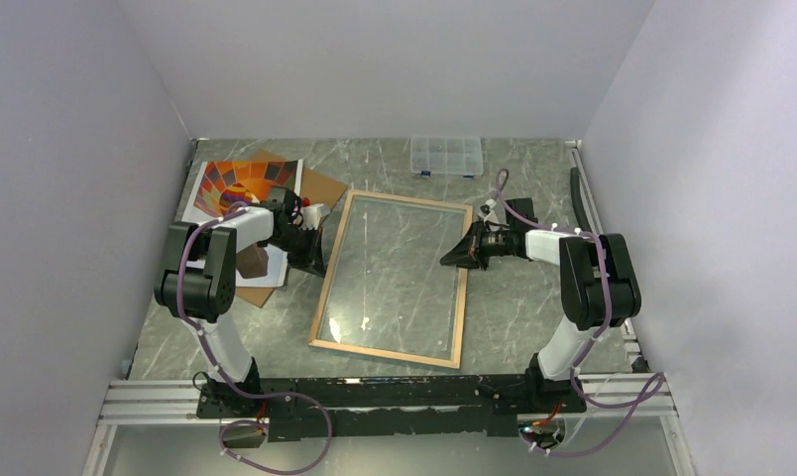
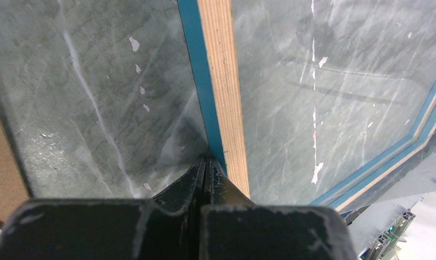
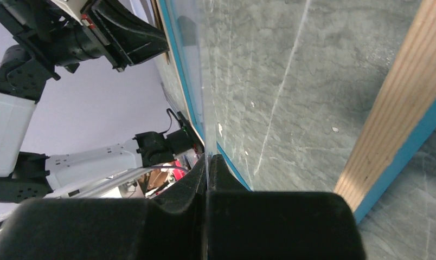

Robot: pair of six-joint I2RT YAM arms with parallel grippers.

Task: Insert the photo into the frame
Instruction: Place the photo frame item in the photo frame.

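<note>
The frame (image 1: 323, 297) lies tan side up on the counter (image 1: 513, 178). The left claw (image 1: 321, 266) and right claw (image 1: 445, 260) are closed tight, the left at its long edge and the right above it, at the edge of the clear pane; any grip is unclear. The left arm (image 1: 208, 273) partly hides the photo (image 1: 238, 180).

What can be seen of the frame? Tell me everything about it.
The frame is a large rectangle lying on the grey marbled table, turned askew between the two arms. Its upward face looks like pale plywood, and a thin blue band runs along its edges. The clear pane shows the table through it, with a few white specks. The shut left pincer touches its left rail. The shut right pincer is above the frame, at the edge of the clear pane.
</note>
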